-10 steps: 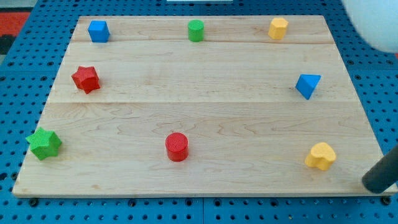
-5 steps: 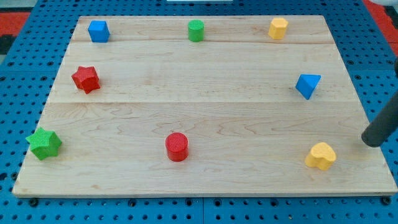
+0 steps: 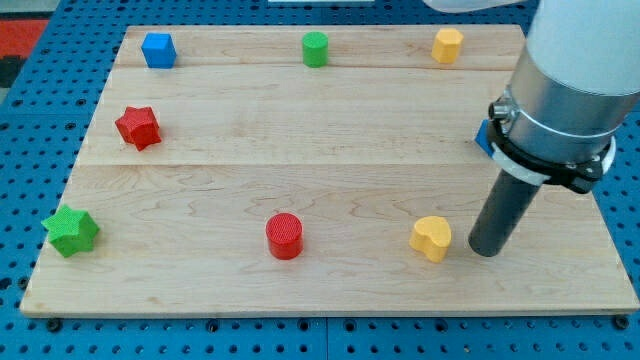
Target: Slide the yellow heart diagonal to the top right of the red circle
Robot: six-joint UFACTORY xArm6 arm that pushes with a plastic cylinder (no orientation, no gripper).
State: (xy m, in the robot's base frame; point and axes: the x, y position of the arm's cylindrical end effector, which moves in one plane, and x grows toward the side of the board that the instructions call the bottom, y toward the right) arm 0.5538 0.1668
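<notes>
The yellow heart (image 3: 431, 238) lies near the view's bottom, right of centre. The red circle (image 3: 285, 236) stands to its left at about the same height, well apart from it. My tip (image 3: 486, 248) rests on the board just to the right of the yellow heart, with a small gap between them. The arm's grey body rises above the tip and covers most of the blue block (image 3: 484, 136) at the right edge.
Along the view's top stand a blue cube (image 3: 158, 49), a green cylinder (image 3: 315, 48) and a yellow block (image 3: 447, 45). A red star (image 3: 138, 127) sits at the left. A green star (image 3: 71, 231) sits at the bottom left corner.
My tip came in from the right edge and swept left. The yellow heart slid left from the bottom right corner toward the red circle. The arm's body now covers the blue block.
</notes>
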